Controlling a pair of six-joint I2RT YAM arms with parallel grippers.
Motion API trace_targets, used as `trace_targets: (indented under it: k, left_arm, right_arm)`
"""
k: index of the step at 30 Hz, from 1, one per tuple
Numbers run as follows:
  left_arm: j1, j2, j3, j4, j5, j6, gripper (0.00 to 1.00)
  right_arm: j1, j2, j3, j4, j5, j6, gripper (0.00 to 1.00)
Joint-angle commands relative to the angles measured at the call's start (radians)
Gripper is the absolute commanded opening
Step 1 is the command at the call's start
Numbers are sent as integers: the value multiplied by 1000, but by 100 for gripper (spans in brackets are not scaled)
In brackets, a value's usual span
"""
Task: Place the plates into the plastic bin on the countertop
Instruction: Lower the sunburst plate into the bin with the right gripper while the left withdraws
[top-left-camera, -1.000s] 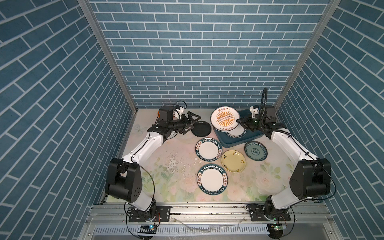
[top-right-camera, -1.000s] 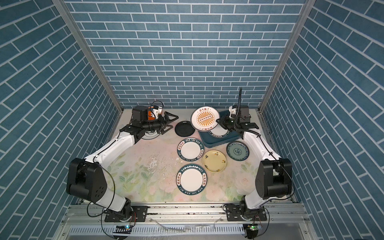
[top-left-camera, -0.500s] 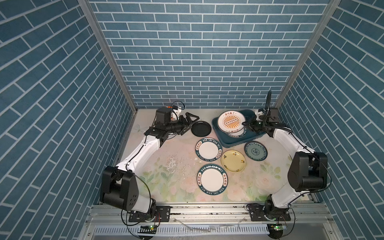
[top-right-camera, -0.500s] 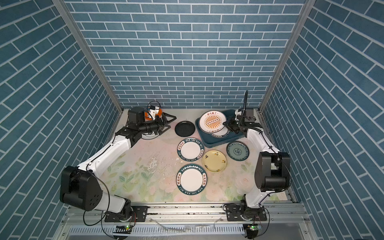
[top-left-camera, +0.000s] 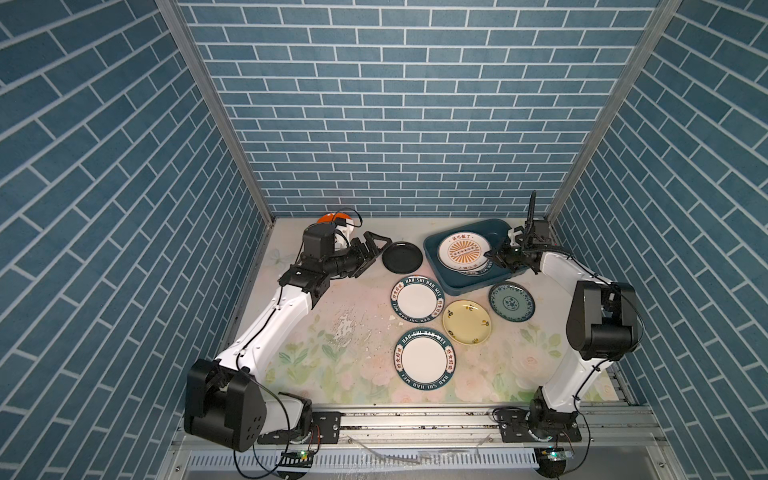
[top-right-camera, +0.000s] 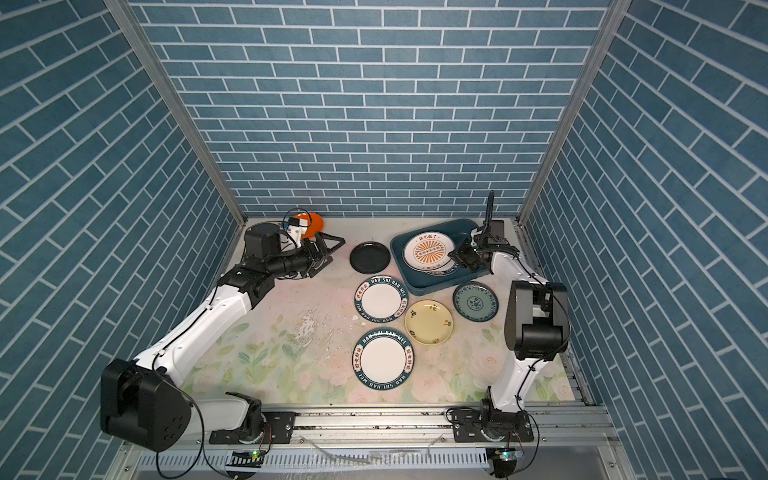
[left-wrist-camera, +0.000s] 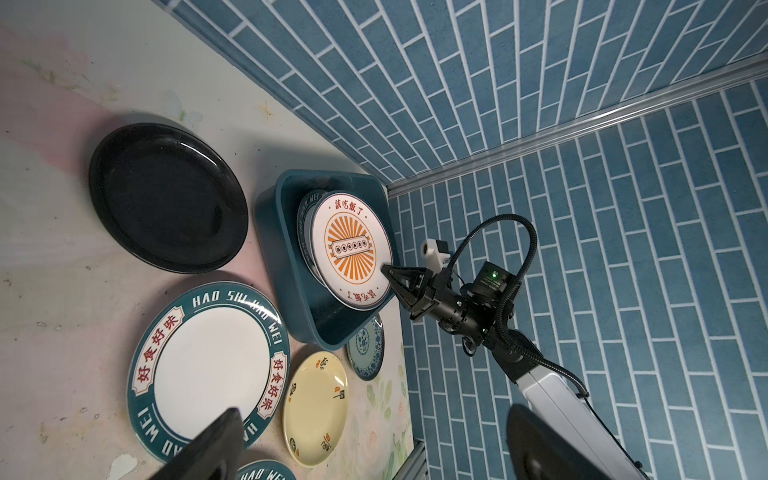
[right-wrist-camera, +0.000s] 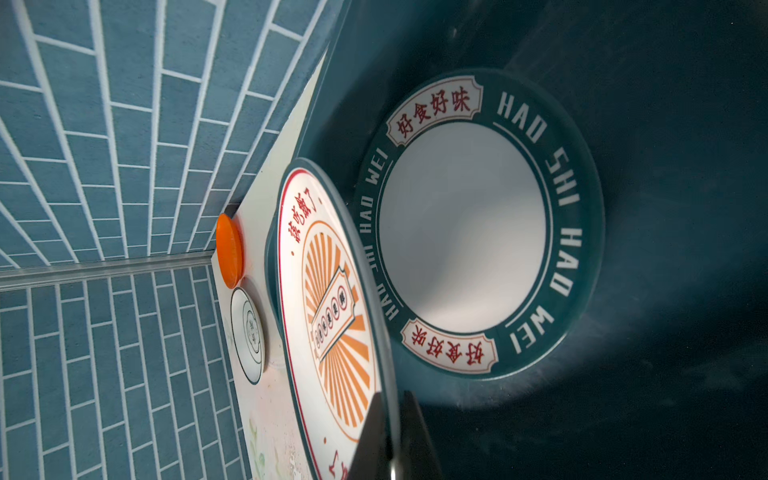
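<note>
Releasing early risks a clatter

Right gripper (top-left-camera: 494, 254) pinches the sunburst plate (top-left-camera: 462, 248), tilted in the plastic bin (top-left-camera: 496, 228); dropped so, it may strike the lettered plate (right-wrist-camera: 461, 224) beneath the fingers. Left gripper (top-left-camera: 376, 254) gapes, black plate (top-left-camera: 402, 257) just ahead.

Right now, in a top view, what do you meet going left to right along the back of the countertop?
Along the back: orange plate, left gripper standing open, black plate, sunburst plate inside the plastic bin, right gripper shut on that plate's rim.
</note>
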Motion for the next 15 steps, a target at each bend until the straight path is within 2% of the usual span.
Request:
trace_targets:
  k: [1, 15]
  left_arm:
    - [-3, -37, -21, -29, -39, 19, 100]
    - [-3, -89, -36, -68, -90, 24, 100]
  right_arm:
    - [-15, 28, 52, 36, -27, -20, 0]
    - [-45, 135, 103, 8, -8, -47, 0]
